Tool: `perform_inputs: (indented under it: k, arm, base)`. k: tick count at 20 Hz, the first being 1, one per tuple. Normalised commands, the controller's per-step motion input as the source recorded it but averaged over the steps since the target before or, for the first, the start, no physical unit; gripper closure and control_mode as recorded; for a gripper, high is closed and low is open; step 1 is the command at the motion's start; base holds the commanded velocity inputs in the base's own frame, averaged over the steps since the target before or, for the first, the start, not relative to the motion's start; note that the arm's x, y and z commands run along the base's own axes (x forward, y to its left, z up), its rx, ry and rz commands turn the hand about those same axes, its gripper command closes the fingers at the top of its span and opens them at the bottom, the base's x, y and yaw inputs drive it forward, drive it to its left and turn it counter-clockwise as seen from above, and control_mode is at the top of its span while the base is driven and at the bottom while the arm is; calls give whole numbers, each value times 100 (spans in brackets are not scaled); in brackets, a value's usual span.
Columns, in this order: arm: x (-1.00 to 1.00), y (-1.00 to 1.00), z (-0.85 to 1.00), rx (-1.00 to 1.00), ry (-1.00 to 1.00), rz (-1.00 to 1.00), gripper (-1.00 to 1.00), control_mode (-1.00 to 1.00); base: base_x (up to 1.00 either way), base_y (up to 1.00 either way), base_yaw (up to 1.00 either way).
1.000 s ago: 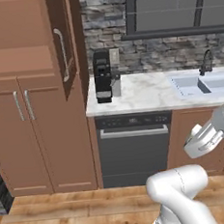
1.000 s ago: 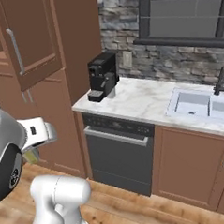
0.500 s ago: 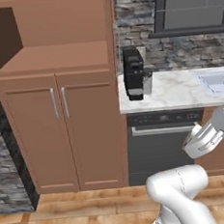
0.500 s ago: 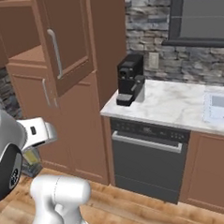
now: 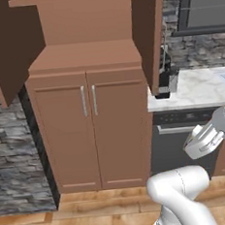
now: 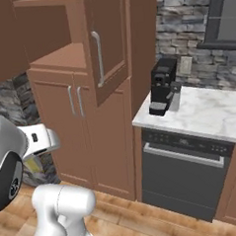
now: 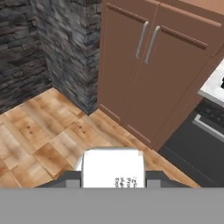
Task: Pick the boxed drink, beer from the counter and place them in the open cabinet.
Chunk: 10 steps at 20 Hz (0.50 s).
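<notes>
Gripping boxed drink (image 7: pixel 113 168) | end effector (image 7: pixel 113 180) clamped on it | facing open cabinet (image 5: pixel 88 63)

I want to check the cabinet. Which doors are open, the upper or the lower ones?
The upper doors are swung open, showing the shelf niche. The lower doors with silver handles are shut.

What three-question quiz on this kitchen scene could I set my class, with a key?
1. True or false: the open cabinet has both lower doors shut.
2. What is the gripper shut on? A) a green bottle B) the boxed drink C) nothing
3. Fill in: the black coffee machine stands on the ___.
Key: 1 true; 2 B; 3 counter.
</notes>
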Motion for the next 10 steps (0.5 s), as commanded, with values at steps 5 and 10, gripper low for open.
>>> perform_inputs:
  k: [5, 10]
  arm:
    - [0, 0, 0, 0, 0, 0, 100, 100]
    - [0, 0, 0, 0, 0, 0, 100, 100]
  base:
    - [0, 58, -2]
    - [0, 58, -1]
